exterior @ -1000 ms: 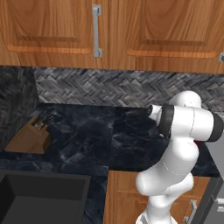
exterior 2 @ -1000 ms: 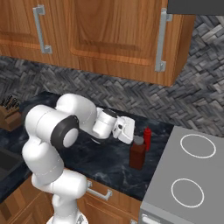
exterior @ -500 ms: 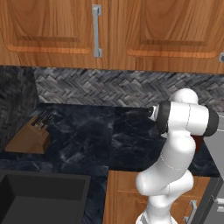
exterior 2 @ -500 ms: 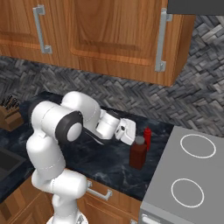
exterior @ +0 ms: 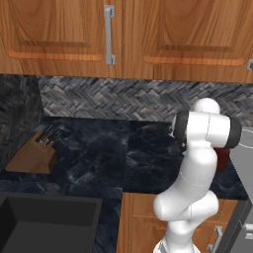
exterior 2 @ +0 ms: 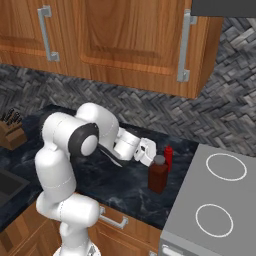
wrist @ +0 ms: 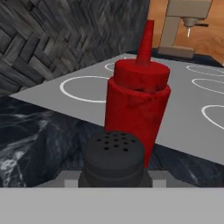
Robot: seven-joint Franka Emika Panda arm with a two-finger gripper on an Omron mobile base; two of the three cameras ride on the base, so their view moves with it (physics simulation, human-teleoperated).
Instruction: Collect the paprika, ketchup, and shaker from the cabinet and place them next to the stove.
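You have the small dark grey-black cylindrical shaker [wrist: 114, 158] right at the two-finger gripper [exterior 2: 146, 152], whose jaws are drawn in close on either side of its body just below the perforated top, so I judge them clamped on it rather than closed on nothing. The hand sits low over the dark marbled counter [exterior 2: 125, 192], just beside the left edge of the flat grey stove with thin white ring marks [exterior 2: 190, 210]. Between the shaker and the stove stands the slim bright-red ketchup squeeze bottle with its narrow pointed cap [wrist: 136, 103], upright and very near. The squat dark red-brown paprika jar with a black lid [exterior 2: 158, 175] stands on the counter on the same side of the stove, nearer the front edge. Treat the shaker as light, rigid and smooth-walled: it probably won't deform, but a short round cylinder can roll or twist in a flat-pad pinch, so keep hold of the straight wall beneath the domed cap, never the cap itself. I cannot tell from these views whether its base is touching the counter. Set it down square, since a narrow base tips easily, and be careful of the ketchup, which is tall, thin and likely soft-sided and would topple from a light brush
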